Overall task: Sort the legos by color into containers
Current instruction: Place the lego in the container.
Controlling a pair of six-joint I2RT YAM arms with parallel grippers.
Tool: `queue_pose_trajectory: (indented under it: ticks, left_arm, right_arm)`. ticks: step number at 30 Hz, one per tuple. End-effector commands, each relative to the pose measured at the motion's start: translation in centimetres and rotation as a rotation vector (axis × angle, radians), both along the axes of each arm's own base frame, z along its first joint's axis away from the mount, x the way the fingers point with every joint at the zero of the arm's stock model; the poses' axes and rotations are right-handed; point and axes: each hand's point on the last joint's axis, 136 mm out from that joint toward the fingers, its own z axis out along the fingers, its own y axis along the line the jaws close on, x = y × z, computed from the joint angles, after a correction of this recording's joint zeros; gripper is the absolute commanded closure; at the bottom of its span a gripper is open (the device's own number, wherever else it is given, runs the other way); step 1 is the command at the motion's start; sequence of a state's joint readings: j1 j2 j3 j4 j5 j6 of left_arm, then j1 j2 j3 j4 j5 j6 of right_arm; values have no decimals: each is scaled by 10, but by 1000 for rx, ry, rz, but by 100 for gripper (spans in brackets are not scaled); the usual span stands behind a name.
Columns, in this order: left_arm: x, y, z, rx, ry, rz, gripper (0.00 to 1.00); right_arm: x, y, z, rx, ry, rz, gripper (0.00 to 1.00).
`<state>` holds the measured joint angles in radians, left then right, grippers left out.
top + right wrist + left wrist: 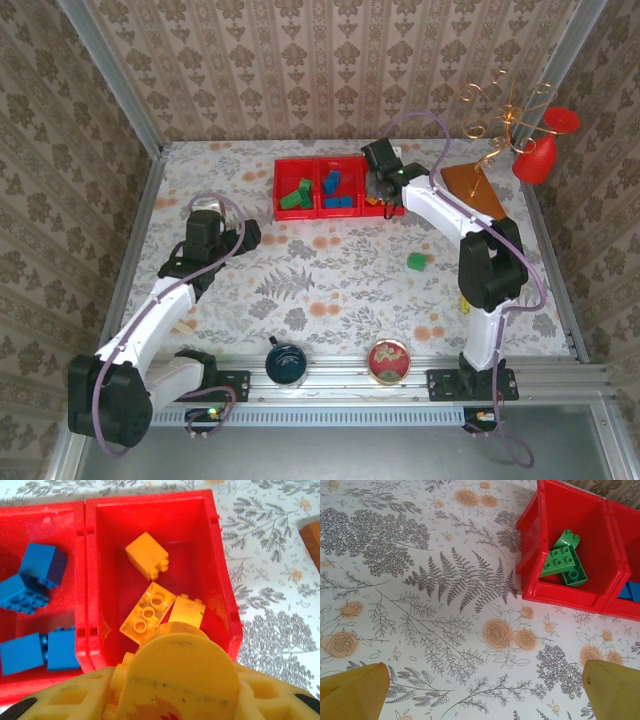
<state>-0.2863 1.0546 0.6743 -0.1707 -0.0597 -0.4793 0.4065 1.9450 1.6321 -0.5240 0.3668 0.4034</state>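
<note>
- Over the right compartment of the red tray [222, 575], my right gripper [175, 695] is clamped on a rounded yellow lego [175, 660].
- Three yellow legos [148, 612] lie beneath it; blue legos [35, 580] are in the middle compartment and green legos [565, 565] in the left.
- One green lego [417, 262] sits on the bench [300, 290], apart from the tray.
- My left gripper [482, 690] hangs spread wide above the bench.

Blue lego [631, 591] cut by the edge — right compartment [370, 208] partly behind right arm [440, 205].

Looking down past the yellow right gripper [172, 670] into a bright red plastic divided tray [220, 580]. Three orange-yellow plastic bricks [150, 612] in the right compartment, several blue plastic bricks [30, 580] next door.
</note>
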Motion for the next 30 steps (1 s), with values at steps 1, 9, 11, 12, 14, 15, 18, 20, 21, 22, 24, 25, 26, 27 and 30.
queue_pose_trajectory:
  ticks: [1,9,11,12,14,15,18,20,21,22,24,25,26,27,30]
  left_arm:
    - [4,1,7,-19,-14,11,0]
    - [1,6,8,-7,-18,27,0]
    - [1,6,8,-5,-17,26,0]
    - [1,5,9,-8,-18,24,0]
    - [1,4,9,-8,-18,20,0]
    - [1,5,9,-9,-17,21,0]
    - [-1,5,8,-7,-15,21,0]
    - [-1,5,8,-5,-13,22,0]
    - [-1,5,7,-3,-12,22,0]
    - [-1,5,7,-4,-11,22,0]
    - [-1,5,7,-4,-12,22,0]
    - [-1,6,6,-4,-11,22,0]
    - [-1,6,6,-4,-12,22,0]
    - [-1,6,6,-4,-10,22,0]
    - [-2,6,6,-4,-9,22,0]
  right_arm:
    - [19,-5,2,-30,-23,4,77]
    - [40,-7,-8,-14,-5,15,77]
    - [44,-7,-11,-14,2,19,77]
    - [47,-7,-11,-14,2,22,76]
    - [45,-8,-17,-19,29,25,76]
    - [46,-8,-18,-19,30,29,76]
    - [48,-9,-21,-24,36,31,75]
    - [49,-9,-23,-22,42,33,74]
    - [49,-9,-24,-22,45,34,73]
    - [49,-8,-25,-19,48,35,72]
    - [50,-8,-26,-17,52,40,70]
    - [50,-7,-28,-17,57,42,69]
    - [50,-7,-27,-16,56,44,69]
    - [51,-6,-27,-17,57,45,68]
    - [51,-6,-28,-18,60,52,64]
